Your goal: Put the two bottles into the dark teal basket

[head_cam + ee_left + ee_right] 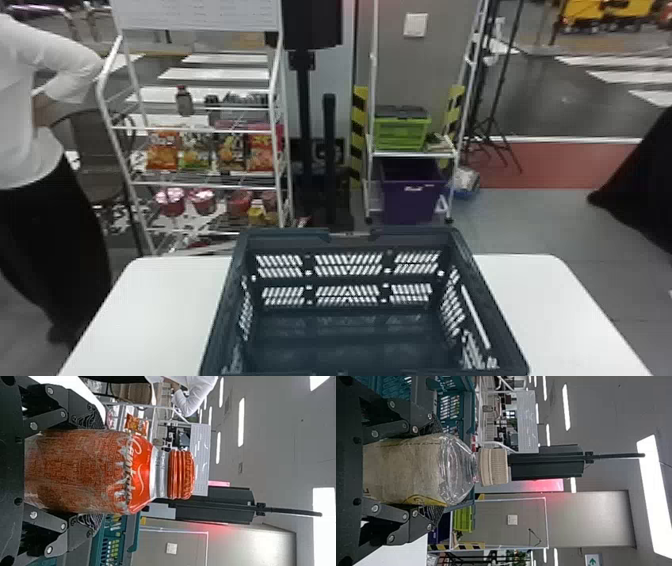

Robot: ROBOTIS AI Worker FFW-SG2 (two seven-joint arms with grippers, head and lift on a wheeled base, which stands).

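Red bottle: held in the left pincer, whose fingers press its body from opposite sides, clamped on it. Stout cylinder, broad below, shoulders sloping in to a short neck. Speckled red-brown body; glossy bright red band at the shoulder, pale lettering over it. Cap red, ribbed, a stack of rings (rather like a screw thread). Long axis upright, cap to the ceiling.

Pale bottle: gripped likewise in the right pincer, a finger to each side. Beige, matte-looking body, a yellow patch near the shoulder. Shoulder itself clear and shiny, domed, creased with reflections; narrow neck. Cap cream, finely ridged, wide for the neck. Also close to upright, cap up.

Basket: dark teal, stiff plastic by the look of it, rectangular, open side up. Walls pierced by rows of slots; rim thick. Sits on the desk, white, smooth, corners rounded. Both bottles are held outside it, caps well clear of their pincers.
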